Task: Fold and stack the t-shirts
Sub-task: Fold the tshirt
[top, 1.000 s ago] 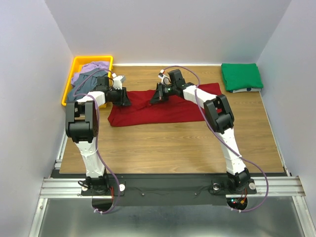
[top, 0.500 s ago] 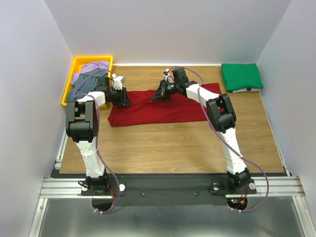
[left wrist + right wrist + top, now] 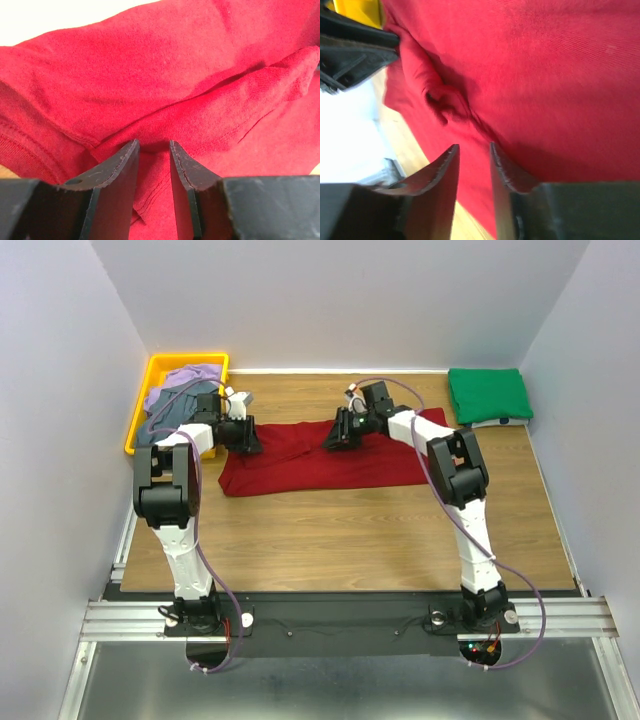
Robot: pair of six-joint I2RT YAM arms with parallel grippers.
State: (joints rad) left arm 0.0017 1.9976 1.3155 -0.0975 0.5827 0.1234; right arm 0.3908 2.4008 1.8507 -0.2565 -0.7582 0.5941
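Observation:
The dark red t-shirt lies spread across the middle of the table. My left gripper is at its far left corner. In the left wrist view the jaws stand narrowly apart with red cloth below them, and a raised fold runs off to the right. My right gripper hovers low over the shirt's upper middle, jaws slightly apart with nothing between them, red cloth below. The bright green t-shirt lies folded at the far right. The lavender-purple t-shirt and grey-blue t-shirt lie crumpled in the tray.
The yellow tray stands at the far left corner, just behind my left gripper. A small white object pokes out under the green shirt. Walls close in the table on three sides. Bare wood lies in front of the red shirt.
My right gripper has moved to the right along the shirt's upper edge. My left gripper and the shirt have stayed where they were.

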